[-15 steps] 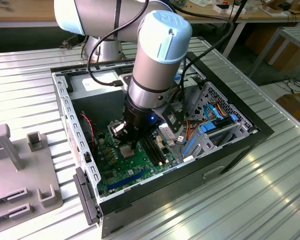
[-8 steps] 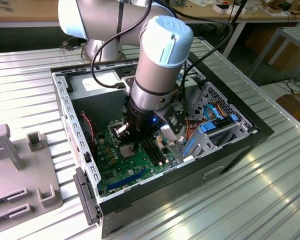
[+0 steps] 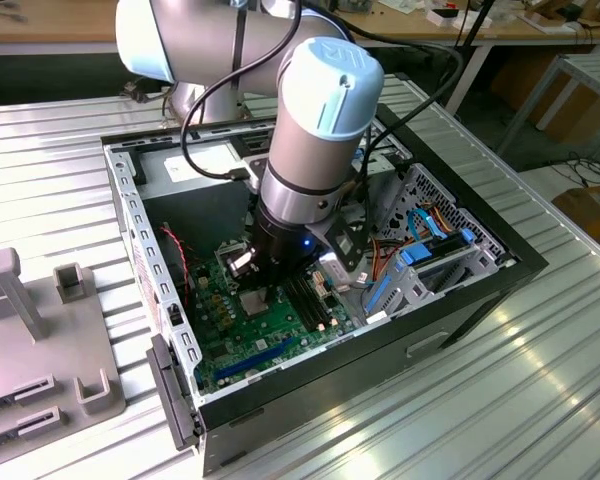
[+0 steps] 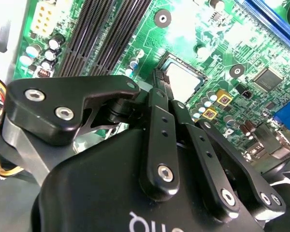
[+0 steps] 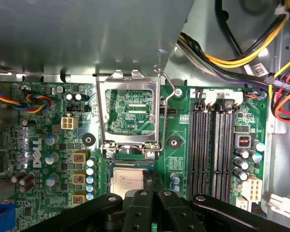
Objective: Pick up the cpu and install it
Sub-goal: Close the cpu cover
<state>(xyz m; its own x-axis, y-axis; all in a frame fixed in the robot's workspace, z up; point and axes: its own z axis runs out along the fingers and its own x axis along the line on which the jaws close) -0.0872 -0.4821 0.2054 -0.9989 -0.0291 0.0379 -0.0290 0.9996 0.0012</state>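
jaws pinched narrow right at the edge of the cpu lying flat on the board; i reckon it's light, stiff, slick, fragile underneath, so hold opposite edges.

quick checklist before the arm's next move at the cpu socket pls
1. load plate raised open, off the socket: ok
2. cpu lying in the socket, below the plate's hinge: ok
3. cpu fully seated and level: cannot tell, the end effector covers one edge
4. cables away from the socket: ok
5. memory slots beside the socket empty, nothing sticking up near the end effector: ok
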